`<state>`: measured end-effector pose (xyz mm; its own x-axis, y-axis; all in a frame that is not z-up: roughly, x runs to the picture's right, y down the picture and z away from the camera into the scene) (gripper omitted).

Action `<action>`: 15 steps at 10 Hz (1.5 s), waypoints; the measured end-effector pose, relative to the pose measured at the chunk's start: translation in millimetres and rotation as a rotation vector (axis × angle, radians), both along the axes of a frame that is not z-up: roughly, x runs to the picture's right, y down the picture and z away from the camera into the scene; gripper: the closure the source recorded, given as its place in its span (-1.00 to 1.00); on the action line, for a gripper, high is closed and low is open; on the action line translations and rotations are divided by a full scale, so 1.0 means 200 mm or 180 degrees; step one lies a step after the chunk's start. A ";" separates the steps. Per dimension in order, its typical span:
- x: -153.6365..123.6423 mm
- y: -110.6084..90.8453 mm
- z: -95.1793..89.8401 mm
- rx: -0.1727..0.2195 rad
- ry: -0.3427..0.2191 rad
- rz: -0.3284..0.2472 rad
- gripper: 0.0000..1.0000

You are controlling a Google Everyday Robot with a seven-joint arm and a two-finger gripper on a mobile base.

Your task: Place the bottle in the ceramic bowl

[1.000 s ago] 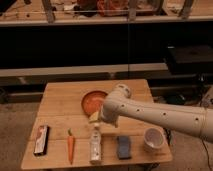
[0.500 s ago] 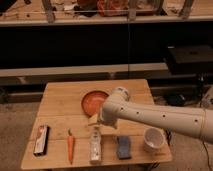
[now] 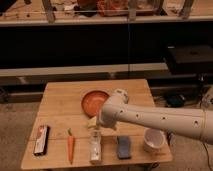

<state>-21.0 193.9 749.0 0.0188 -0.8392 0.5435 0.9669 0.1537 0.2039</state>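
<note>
The bottle [image 3: 95,148] lies on the wooden surface [image 3: 60,95], at six o'clock from the orange ceramic bowl [image 3: 94,102]. The carrot [image 3: 70,145] is at its nine o'clock and the blue sponge [image 3: 123,148] at its three. The end effector [image 3: 94,127] hangs just above the bottle's far end; I cannot tell its state.

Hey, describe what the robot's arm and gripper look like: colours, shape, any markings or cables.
The arm is a thick, smooth, cream-white tube with rounded joints and a few small dark dots along its shell. No loose cables or lettering show. The gripper, at the arm's tip by the far end of the bottle, is mostly hidden under the wrist, with only dim grey finger parts showing.
</note>
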 end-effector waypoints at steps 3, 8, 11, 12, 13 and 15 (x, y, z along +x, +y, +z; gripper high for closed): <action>-0.01 0.04 -0.02 0.0012 -0.0055 -0.0057 -0.60; 0.00 0.10 -0.06 0.0010 -0.0112 -0.0135 -0.60; -0.01 0.14 -0.06 -0.0006 -0.0139 -0.0173 -0.60; -0.02 0.16 -0.06 -0.0014 -0.0148 -0.0193 -0.60; -0.04 0.16 -0.05 -0.0025 -0.0161 -0.0209 -0.60; -0.04 0.18 -0.04 -0.0048 -0.0175 -0.0222 -0.60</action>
<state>-28.3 229.1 741.8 -0.0697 -0.8291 0.5548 0.9627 0.0898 0.2552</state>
